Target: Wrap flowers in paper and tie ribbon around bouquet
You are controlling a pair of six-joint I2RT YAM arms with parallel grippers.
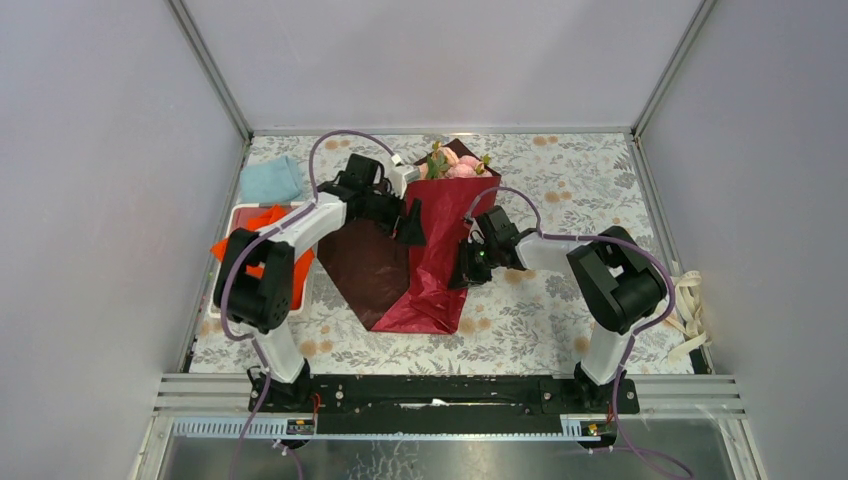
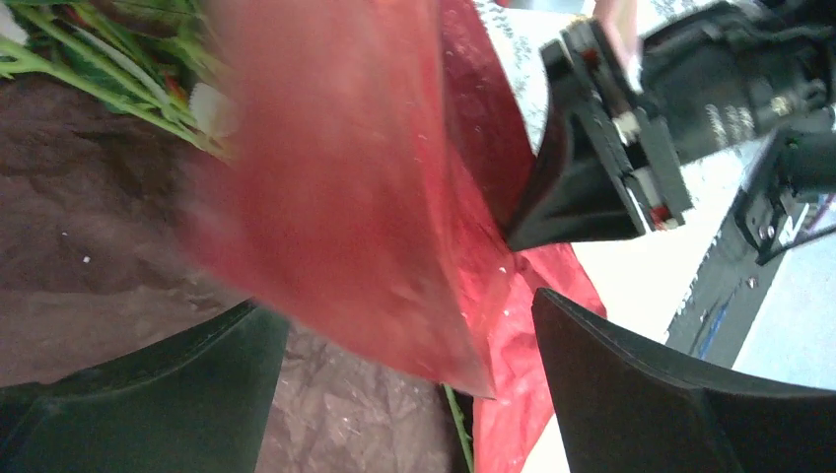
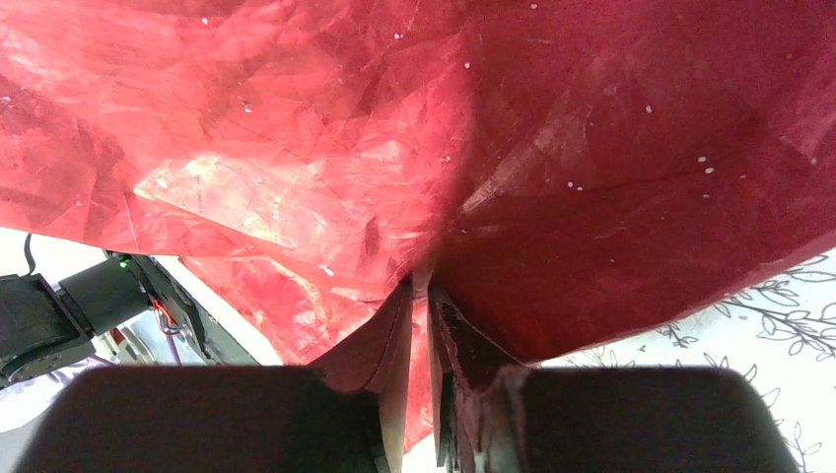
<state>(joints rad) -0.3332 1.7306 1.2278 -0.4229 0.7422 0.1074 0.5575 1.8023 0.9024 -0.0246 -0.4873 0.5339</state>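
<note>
One paper (image 1: 432, 285) is laid mid-table as a diamond, with its long axis running from the far end to the near tip. Its left half is seen flat with the dull underside up, and its right half is raised and folded toward the middle. One bunch of flowers (image 1: 452, 162) is laid on the paper's far end, blooms at the far edge and stems pointed down the axis toward the near tip. The blooms are too small to be counted. The right gripper (image 1: 468, 268) is seen at the paper's right edge, jaws nearly together and pinched on the raised flap. The left gripper (image 1: 411, 228) is placed over the paper's middle, just left of the fold, jaws spread wide and nothing clamped. In the wrist view a blurred red flap is seen between them. The flap lies between the left gripper's jaws, so the next grip on it is judged to fall to the left arm. One ribbon (image 1: 690, 305) is seen well right of the paper, untouched. Two cloths are seen left of the paper: one blue cloth (image 1: 270, 180) and one orange cloth (image 1: 262, 245).
</note>
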